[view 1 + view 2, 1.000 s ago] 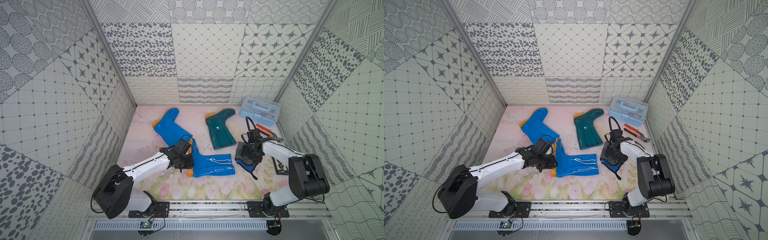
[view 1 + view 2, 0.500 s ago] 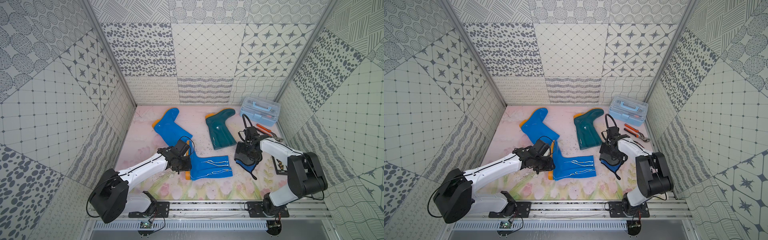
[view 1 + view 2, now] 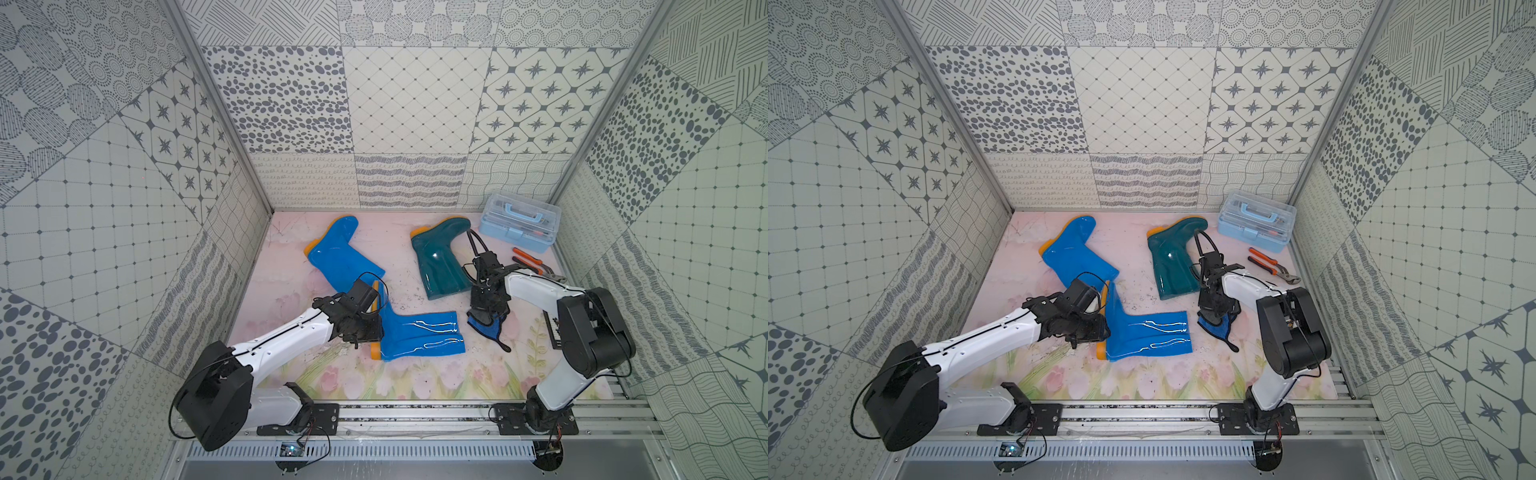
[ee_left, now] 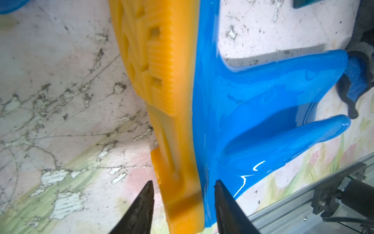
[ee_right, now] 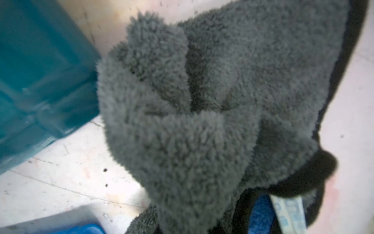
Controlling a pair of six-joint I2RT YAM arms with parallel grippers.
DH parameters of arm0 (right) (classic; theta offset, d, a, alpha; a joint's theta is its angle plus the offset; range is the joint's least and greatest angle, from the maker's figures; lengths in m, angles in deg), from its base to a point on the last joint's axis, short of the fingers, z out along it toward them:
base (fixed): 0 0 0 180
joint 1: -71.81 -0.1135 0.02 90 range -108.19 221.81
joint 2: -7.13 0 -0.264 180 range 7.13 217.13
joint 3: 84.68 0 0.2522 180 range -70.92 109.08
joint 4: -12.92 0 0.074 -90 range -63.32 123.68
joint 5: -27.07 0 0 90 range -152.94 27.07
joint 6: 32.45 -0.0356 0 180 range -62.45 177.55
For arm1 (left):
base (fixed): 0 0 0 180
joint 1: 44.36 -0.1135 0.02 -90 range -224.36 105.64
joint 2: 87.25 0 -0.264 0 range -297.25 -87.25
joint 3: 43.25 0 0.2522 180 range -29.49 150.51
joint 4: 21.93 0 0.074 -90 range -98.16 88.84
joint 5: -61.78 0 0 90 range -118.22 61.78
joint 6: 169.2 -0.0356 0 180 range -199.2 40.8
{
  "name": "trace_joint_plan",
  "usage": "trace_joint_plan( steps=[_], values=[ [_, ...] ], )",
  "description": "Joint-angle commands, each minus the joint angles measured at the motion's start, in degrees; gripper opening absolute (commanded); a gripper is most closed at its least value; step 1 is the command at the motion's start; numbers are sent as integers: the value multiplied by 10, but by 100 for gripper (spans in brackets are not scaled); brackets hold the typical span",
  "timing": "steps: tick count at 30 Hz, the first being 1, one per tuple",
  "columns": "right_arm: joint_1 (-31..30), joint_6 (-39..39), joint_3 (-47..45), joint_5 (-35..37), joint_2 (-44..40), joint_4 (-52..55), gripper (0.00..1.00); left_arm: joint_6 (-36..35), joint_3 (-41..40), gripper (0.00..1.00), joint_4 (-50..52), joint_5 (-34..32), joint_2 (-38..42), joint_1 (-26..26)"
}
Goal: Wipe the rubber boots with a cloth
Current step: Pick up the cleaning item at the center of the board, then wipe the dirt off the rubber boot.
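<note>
While three rubber boots lie on their sides on the floral mat (image 3: 415, 382), two are bright blue and one is dark teal, and there is a single cloth (image 3: 486, 326), one pale blue toolbox (image 3: 517, 226) and one pair of orange-handled pliers (image 3: 532, 264). The far blue boot (image 3: 340, 257) slants from the back left toward the middle, and its shaft end lies near the toe of the near blue boot (image 3: 419, 338), whose shaft points toward the right arm. The teal boot (image 3: 440, 262) lies right of centre, its shaft mouth toward the front. The toolbox sits in the back right corner and the pliers lie along the right wall. Bare mat remains along the front before the rail and down the left side. In the left wrist view the left gripper (image 4: 182, 182) straddles the heel of the near blue boot's orange sole (image 4: 162, 81) with its jaws apart. A gap shows between one finger (image 4: 146, 194) and the sole, and the other finger stands right at the blue side. The right gripper (image 3: 484, 309) is down just past the near boot's shaft mouth and beside the teal boot's mouth. Its jaws are together on the cloth — grey pile bunches up and fills the right wrist view (image 5: 202, 121), hiding the fingertips.
</note>
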Motion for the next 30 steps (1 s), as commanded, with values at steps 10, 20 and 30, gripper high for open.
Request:
trace_joint_plan(
  steps=[10, 20, 30],
  values=[
    [-41, 16, -71, -77, -326, -14, 0, -37, -17, 79, 15, 12, 110, -51],
    [-196, -62, -54, -88, -300, -148, 0, -10, -88, 62, -225, 194, -10, -55],
    [-202, -125, -112, -105, -268, -176, 0, -69, -35, 0, -123, 117, -59, 15]
  ],
)
